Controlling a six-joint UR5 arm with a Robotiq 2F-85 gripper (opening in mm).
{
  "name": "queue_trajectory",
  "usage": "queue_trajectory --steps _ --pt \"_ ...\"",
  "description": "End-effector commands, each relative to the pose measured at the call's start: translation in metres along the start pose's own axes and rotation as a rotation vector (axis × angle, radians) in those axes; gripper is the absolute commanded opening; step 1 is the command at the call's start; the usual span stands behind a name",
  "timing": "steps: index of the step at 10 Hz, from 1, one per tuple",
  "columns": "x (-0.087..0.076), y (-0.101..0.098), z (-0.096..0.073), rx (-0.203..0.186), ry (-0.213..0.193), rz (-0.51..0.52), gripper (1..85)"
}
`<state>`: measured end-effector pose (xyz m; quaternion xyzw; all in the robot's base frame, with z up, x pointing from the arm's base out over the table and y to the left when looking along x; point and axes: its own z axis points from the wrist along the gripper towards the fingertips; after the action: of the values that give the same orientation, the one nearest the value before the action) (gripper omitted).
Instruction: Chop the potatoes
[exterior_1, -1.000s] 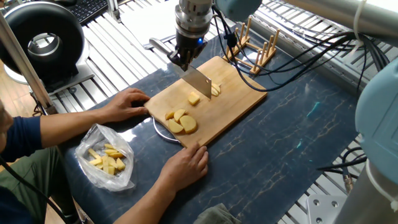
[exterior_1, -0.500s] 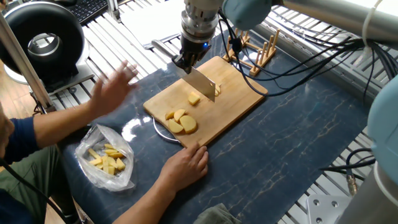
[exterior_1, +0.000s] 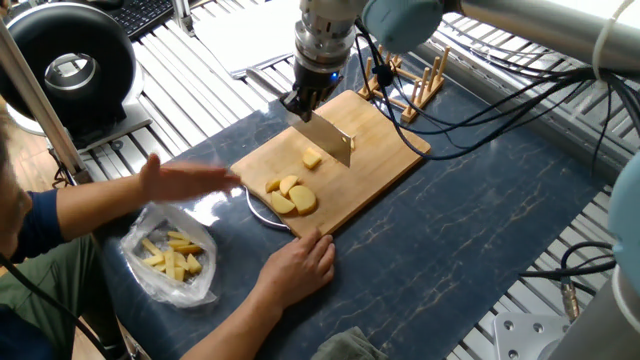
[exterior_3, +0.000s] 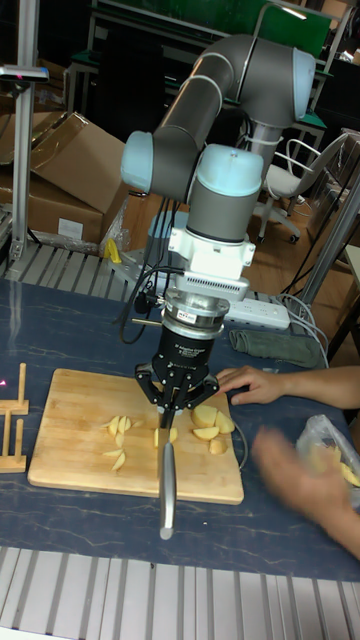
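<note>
Pale yellow potatoes lie on the wooden cutting board (exterior_1: 380, 160): one small chunk (exterior_1: 312, 159) beside the blade and a cluster of bigger pieces (exterior_1: 291, 196) toward the near-left corner. In the tall fixed view, thin cut slices (exterior_3: 118, 431) lie left of the knife and chunks (exterior_3: 211, 419) lie right of it. My gripper (exterior_1: 308, 103) (exterior_3: 180, 397) is shut on the handle of a knife (exterior_1: 333, 142) (exterior_3: 166, 482). The blade points down over the far part of the board (exterior_3: 70, 440).
A person's hand (exterior_1: 297, 266) holds the board's near edge; the other hand (exterior_1: 185, 181) is blurred, above a clear plastic bag of yellow pieces (exterior_1: 175, 256). A wooden rack (exterior_1: 405, 75) stands behind the board. A black round device (exterior_1: 65, 62) is at far left.
The person's left hand left the board's left corner, rose, and now sweeps back toward that corner. My gripper with the knife shifted slightly right.
</note>
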<state>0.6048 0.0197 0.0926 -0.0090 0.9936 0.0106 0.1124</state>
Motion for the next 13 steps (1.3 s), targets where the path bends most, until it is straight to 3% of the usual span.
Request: queue_trajectory --steps 1,6,13 --pt "0.005 0.007 0.001 -0.005 -0.012 0.002 1.0" --pt "0.018 0.003 -0.004 -0.016 -0.020 -0.010 1.0" --pt "0.020 -0.001 0.000 -0.013 -0.028 -0.020 1.0"
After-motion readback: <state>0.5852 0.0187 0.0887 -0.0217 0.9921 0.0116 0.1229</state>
